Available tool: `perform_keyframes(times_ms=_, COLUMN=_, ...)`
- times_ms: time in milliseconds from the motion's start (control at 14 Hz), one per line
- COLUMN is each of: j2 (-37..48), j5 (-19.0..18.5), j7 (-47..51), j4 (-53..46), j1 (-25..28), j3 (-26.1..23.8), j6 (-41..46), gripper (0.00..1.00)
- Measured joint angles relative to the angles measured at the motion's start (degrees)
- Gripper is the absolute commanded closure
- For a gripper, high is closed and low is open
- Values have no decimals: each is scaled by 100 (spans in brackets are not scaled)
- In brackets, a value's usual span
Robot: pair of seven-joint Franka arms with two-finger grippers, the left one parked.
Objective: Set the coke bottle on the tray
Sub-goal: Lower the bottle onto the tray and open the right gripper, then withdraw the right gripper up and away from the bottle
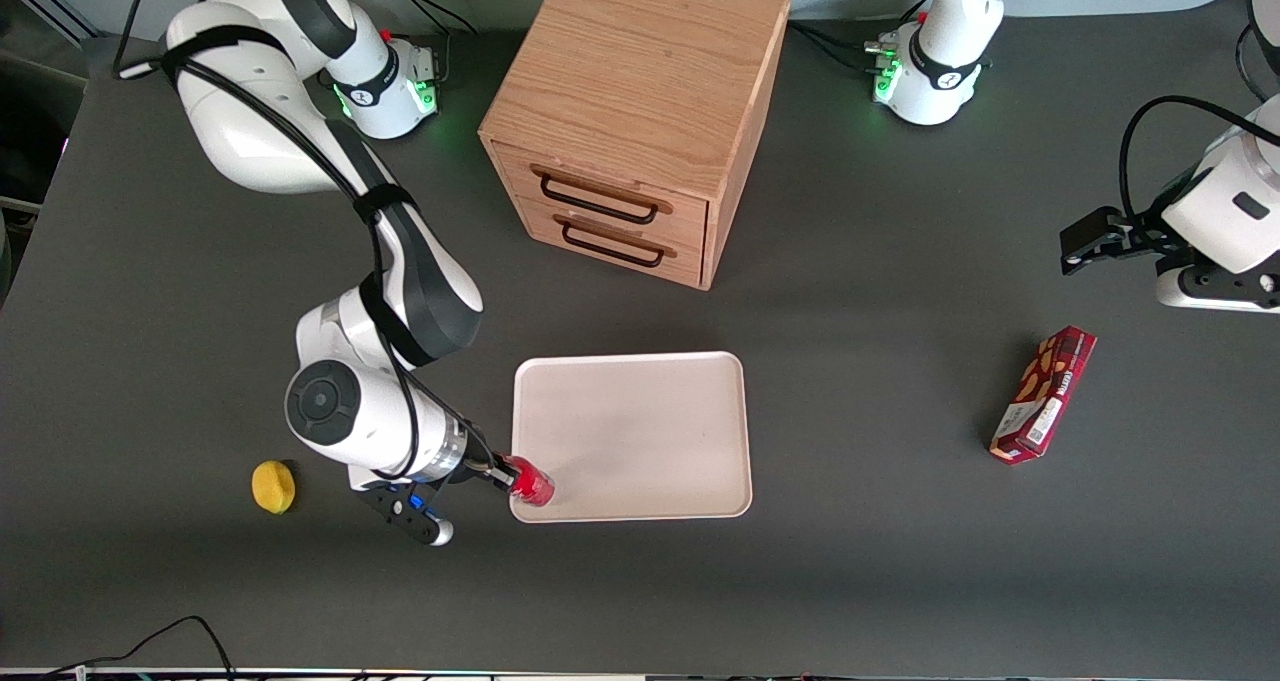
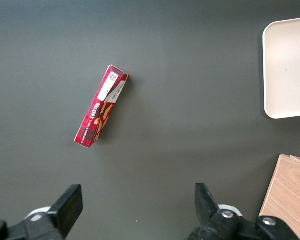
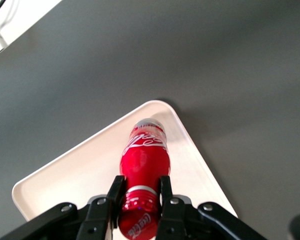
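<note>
The bottle is already over the tray, at the tray's near corner toward the working arm's end of the table, and it is gripped in the gripper. So the carry looks mostly done. What seems left is to set the bottle down on the tray floor, let go and lift away. Whether its silvery base already touches the tray cannot be told from these views.

In the wrist view the two black fingers press against the bottle's neck, just below the cap, one on each side. The jaws stand only as far apart as the neck is wide, pinching it with no gap showing. The bottle hangs base-first away from the gripper, over the tray's corner with its rounded rim just past the base. It appears tilted rather than upright, so it may tip or roll when released; a lower, straighter set-down would be safer in my judgement.

Nearest the front camera, a small yellow thing lies on the table beside the working arm, apart from the tray. The tray itself holds nothing but the bottle above its corner. Toward the parked arm's end lies a red-brown box, well apart from the tray. Farthest from the camera stands a wooden drawer unit, its two drawers shut.
</note>
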State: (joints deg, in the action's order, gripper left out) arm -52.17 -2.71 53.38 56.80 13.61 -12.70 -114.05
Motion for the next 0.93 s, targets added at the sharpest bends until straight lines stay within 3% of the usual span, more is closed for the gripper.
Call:
perform_keyframes(times_ms=71, j2=-63, j5=-68, j7=14, j4=-17, j1=8, j3=0, j6=-41, gripper=1)
perform_keyframes(times_ms=357, j2=-84, j5=-185, j7=38, j4=-168, j1=42, j3=-13, j6=62, gripper=0)
perform_keyframes(times_ms=571, j2=128, j5=-243, j7=27, j4=-405, j1=-2, j3=-147, j6=727, gripper=0)
perform_keyframes(times_ms=929, j2=1915, j5=-328, j7=-987, j4=-337, j1=-513, j3=-564, j6=2818, gripper=0)
